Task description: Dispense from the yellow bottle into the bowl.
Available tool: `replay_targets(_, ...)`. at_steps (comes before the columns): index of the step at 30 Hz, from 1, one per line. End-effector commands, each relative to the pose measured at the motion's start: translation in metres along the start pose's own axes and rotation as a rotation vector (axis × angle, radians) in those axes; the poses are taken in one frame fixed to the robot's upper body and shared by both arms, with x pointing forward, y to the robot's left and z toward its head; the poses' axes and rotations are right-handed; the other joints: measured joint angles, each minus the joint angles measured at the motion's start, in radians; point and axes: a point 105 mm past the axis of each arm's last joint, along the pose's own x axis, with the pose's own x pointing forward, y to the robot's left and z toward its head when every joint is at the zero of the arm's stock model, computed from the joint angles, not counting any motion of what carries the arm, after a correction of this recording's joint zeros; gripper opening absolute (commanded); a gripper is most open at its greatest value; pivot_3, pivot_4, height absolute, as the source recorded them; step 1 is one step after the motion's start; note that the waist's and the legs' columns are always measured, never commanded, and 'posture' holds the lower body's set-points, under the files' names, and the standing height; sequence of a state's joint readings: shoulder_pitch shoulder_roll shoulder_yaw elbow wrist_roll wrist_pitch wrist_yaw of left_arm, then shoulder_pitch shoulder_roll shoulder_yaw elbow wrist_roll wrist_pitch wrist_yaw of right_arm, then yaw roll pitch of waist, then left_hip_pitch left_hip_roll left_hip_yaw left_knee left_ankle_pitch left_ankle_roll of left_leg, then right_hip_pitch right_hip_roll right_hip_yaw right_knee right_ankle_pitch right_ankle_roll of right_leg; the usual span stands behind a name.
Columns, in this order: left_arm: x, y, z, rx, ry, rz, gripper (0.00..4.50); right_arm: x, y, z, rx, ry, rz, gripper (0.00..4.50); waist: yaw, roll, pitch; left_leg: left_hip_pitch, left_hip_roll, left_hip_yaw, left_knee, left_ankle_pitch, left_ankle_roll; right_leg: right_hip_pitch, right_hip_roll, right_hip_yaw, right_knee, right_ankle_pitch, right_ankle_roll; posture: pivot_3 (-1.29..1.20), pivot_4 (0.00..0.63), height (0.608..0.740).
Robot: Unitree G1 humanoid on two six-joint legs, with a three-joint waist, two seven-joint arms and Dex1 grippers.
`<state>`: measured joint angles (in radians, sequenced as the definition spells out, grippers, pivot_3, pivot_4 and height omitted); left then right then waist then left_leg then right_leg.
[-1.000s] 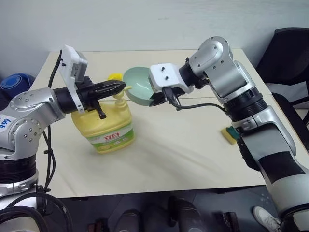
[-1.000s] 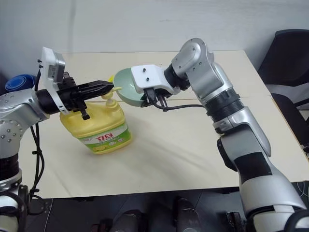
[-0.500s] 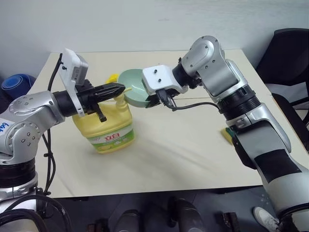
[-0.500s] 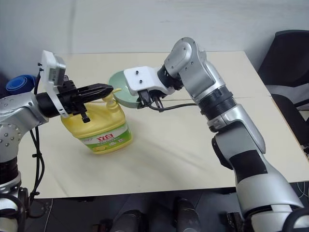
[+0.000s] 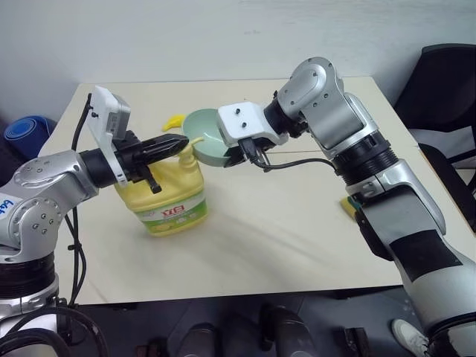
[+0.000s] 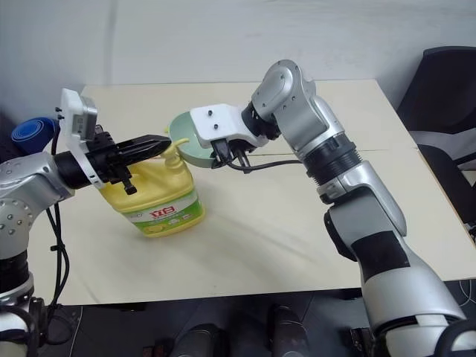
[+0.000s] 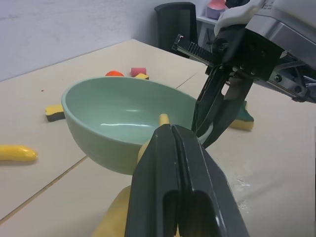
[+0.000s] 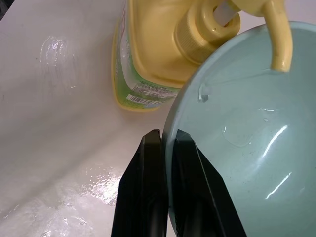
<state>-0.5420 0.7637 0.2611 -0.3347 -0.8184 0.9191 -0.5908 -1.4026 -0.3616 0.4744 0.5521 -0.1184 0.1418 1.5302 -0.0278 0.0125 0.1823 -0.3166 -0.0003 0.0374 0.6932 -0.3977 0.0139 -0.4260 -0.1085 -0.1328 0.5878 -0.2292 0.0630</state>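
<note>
Cream table (image 5: 297, 223) — yellow bottle (image 5: 167, 197) stands on it, banana (image 5: 173, 120) and sponge (image 5: 352, 207) lie apart.

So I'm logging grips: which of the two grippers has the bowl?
The right gripper: its jaws pinch the rim of the bowl, holding it under the yellow bottle spout. The left gripper, shut, rests on the pump.

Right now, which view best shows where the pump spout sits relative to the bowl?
Right wrist view: the spout hangs over the bowl's rim, tip inside. Left wrist view shows just the tip behind the left tool. In the head views it shows, poking out from under that tool.
</note>
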Motion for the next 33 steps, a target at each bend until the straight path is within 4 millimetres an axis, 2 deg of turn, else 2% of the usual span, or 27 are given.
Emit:
replay_targets(1,0.007,-0.001,-0.054,-0.184,0.195,-0.01,0.03,-0.003,-0.001,0.02,-0.069,-0.038,0.011,0.0,0.0,0.0,0.0,0.0,0.0,0.0,0.0,0.0,0.0,0.0,0.0,0.0,0.0,0.0,0.0,0.0,0.15,0.74)
replay_targets(4,0.005,-0.003,-0.047,-0.171,0.168,-0.027,0.03,-0.005,-0.001,0.019,-0.066,-0.048,0.0,0.0,0.0,0.0,0.0,0.0,0.0,0.0,0.0,0.0,0.0,0.0,0.0,0.0,0.0,0.0,0.0,0.0,0.15,0.74)
replay_targets(10,-0.013,-0.002,-0.007,-0.049,-0.044,-0.062,0.03,-0.02,0.0,0.011,-0.028,-0.09,-0.065,0.0,0.0,0.0,0.0,-0.002,0.0,0.0,0.0,0.0,0.0,-0.002,0.0,0.0,0.0,0.0,0.0,0.0,0.15,0.74)
replay_targets(13,-0.03,0.003,0.013,0.054,-0.156,-0.046,0.03,-0.033,0.004,-0.007,0.011,-0.078,-0.104,0.0,0.003,-0.001,0.001,-0.004,0.0,-0.001,0.0,0.0,0.0,-0.002,0.0,-0.001,-0.001,0.0,0.0,0.0,0.15,0.74)
replay_targets(18,-0.05,-0.002,0.02,0.102,-0.196,-0.097,0.03,-0.052,0.015,-0.046,0.115,-0.017,-0.163,0.0,0.0,-0.003,0.003,-0.006,0.0,-0.001,0.0,0.0,0.0,-0.003,0.0,-0.002,-0.003,0.0,0.0,0.0,0.15,0.74)
replay_targets(19,-0.053,-0.009,0.02,0.096,-0.192,-0.13,0.03,-0.055,0.019,-0.053,0.138,-0.01,-0.17,0.0,0.0,-0.003,0.003,-0.006,0.0,-0.001,-0.001,0.0,0.0,-0.003,0.0,-0.002,-0.004,0.0,0.0,0.0,0.15,0.74)
replay_targets(22,-0.07,-0.027,0.003,0.055,-0.127,-0.198,0.03,-0.056,0.045,-0.087,0.231,0.051,-0.155,0.0,-0.001,-0.003,0.003,-0.005,0.001,-0.001,-0.002,0.0,0.0,-0.003,0.0,-0.002,-0.005,0.0,0.0,0.0,0.15,0.74)
replay_targets(26,-0.078,-0.043,-0.012,0.057,-0.106,-0.215,0.03,-0.048,0.076,-0.114,0.303,0.11,-0.13,0.0,0.001,-0.003,0.004,-0.005,0.001,-0.001,-0.003,0.0,0.0,-0.003,0.0,-0.002,-0.005,0.0,0.0,0.0,0.15,0.74)
replay_targets(29,-0.084,-0.065,-0.039,0.026,-0.06,-0.231,0.03,-0.044,0.082,-0.144,0.372,0.178,-0.277,0.0,-0.003,-0.002,0.004,-0.003,0.001,0.001,-0.003,0.0,0.0,-0.003,0.0,-0.001,-0.004,0.0,0.0,0.0,0.15,0.74)
replay_targets(33,-0.091,-0.071,-0.084,0.018,0.042,-0.172,0.03,-0.038,0.115,-0.177,0.443,0.248,-0.229,0.0,0.004,-0.002,0.004,-0.003,0.001,0.001,-0.004,0.0,-0.001,-0.003,0.0,-0.001,-0.005,-0.001,-0.001,0.0,0.15,0.74)
